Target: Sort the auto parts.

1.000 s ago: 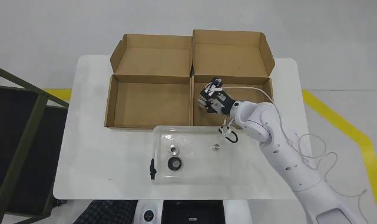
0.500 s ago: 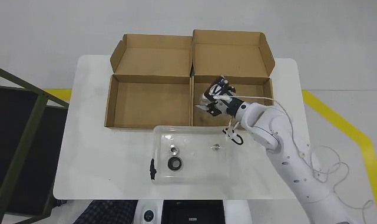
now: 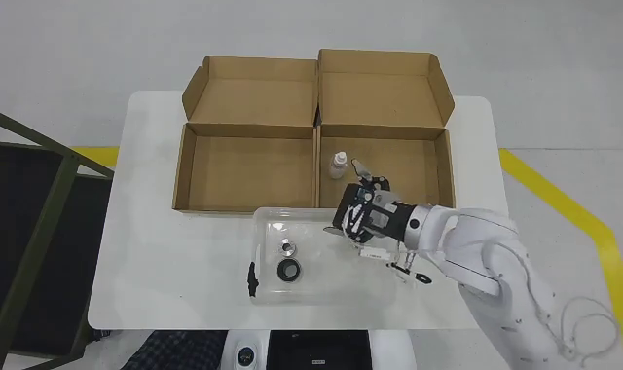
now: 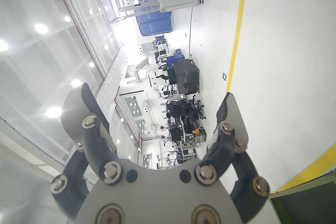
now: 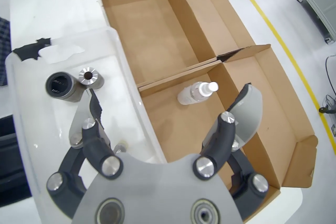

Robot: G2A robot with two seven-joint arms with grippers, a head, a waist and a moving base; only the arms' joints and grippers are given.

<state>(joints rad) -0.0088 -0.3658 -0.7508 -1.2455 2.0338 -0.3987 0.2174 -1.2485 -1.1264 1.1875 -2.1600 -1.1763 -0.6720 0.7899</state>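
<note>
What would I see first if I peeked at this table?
Probably the two open cardboard boxes side by side at the table's far side, with a small white bottle alone in the right one. Next, the white arm's open right gripper hovers where the clear tray meets that box, and a few metal parts sit in the tray.

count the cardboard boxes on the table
2, side by side behind the clear bin: the left box, and the right box with a white bottle in it.
</note>
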